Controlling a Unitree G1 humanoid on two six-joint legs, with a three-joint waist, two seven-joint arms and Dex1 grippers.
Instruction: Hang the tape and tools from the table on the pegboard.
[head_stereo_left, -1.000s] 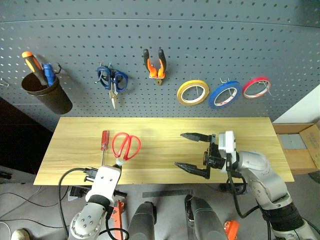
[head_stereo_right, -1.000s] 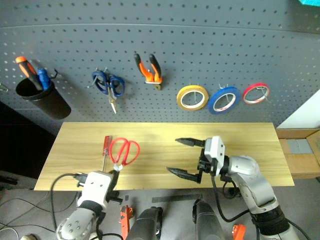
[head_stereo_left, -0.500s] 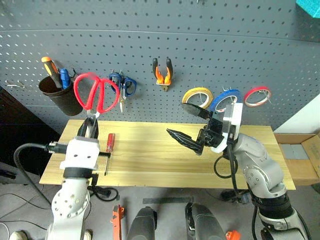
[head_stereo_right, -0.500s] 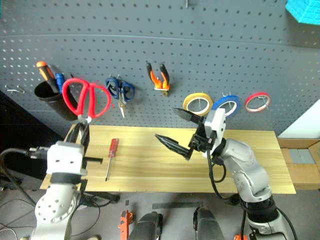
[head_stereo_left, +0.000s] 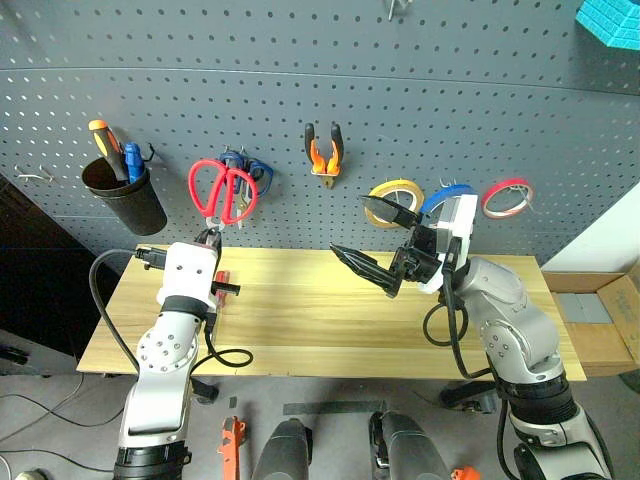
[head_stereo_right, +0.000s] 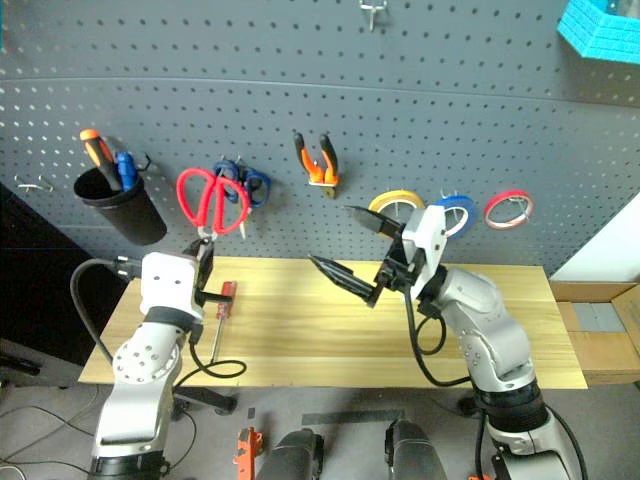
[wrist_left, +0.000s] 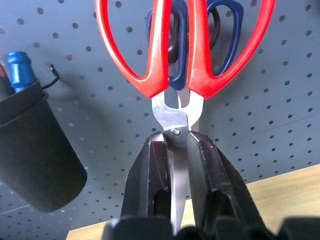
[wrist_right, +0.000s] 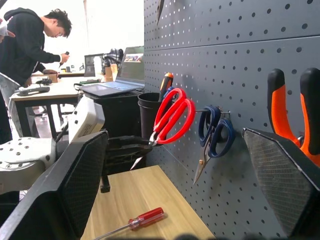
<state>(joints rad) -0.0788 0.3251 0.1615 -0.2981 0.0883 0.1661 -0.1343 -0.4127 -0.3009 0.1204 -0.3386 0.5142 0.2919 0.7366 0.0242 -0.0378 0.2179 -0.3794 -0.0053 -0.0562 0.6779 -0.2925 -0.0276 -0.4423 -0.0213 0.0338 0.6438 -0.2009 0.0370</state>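
The left end effector (head_stereo_left: 209, 243) is clenched on the blades of the red-handled scissors (head_stereo_left: 222, 190), holding them handles-up against the dark grey perforated pegboard (head_stereo_left: 300, 90), just beside the hanging blue-handled scissors (head_stereo_left: 247, 170). The right end effector (head_stereo_left: 377, 240) (fingers spread wide, grasping nothing) hovers above the light wooden surface (head_stereo_left: 300, 320), where the red-handled screwdriver (head_stereo_right: 222, 298) lies.

Red-handled scissors (wrist_left: 182, 55): handle tops cut by frame edge, blade tips hidden betw. left gripper (wrist_left: 175, 150) fingers; blue-handled scissors (wrist_left: 220, 30) mostly hidden behind them; screwdriver (head_stereo_left: 219, 283) partly behind left arm; black cup (wrist_left: 30, 150) cut off.
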